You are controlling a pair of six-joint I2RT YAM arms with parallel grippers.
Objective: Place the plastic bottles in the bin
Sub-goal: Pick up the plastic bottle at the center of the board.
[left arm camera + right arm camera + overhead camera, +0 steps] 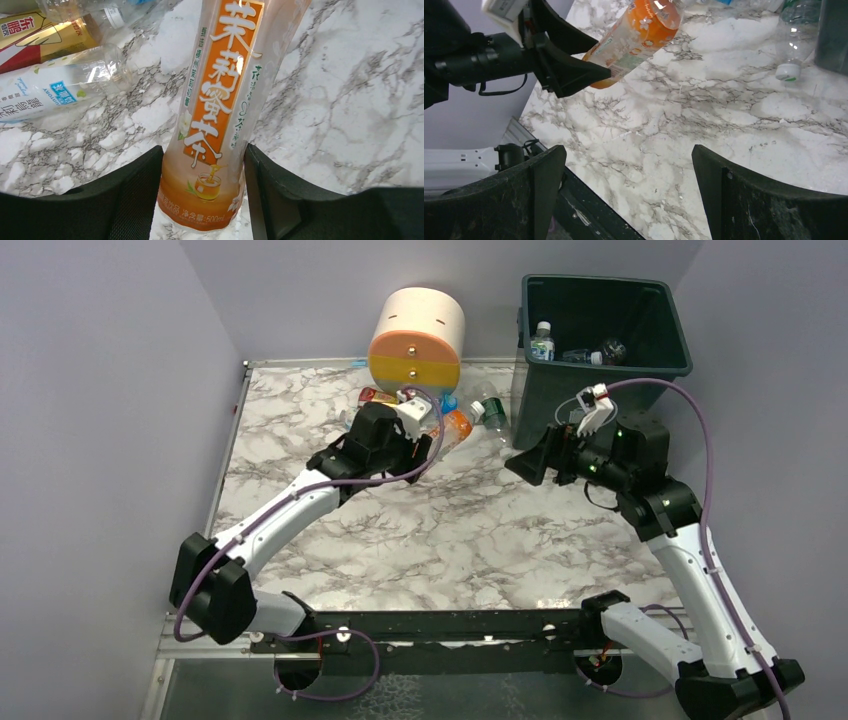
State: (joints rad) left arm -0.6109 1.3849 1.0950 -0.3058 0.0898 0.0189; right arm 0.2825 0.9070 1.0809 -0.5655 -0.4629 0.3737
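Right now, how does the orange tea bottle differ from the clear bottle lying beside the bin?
The orange tea bottle is gripped between the left gripper's jaws; the clear bottle lies free on the marble table. The tea bottle wears an orange-and-peach printed sleeve; the clear bottle is see-through with a white cap. Neither is in the bin.

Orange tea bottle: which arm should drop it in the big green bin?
Right. The left gripper clamps the orange-labelled plastic tea bottle. The right gripper sits nearer the dark green plastic bin and is open and empty.
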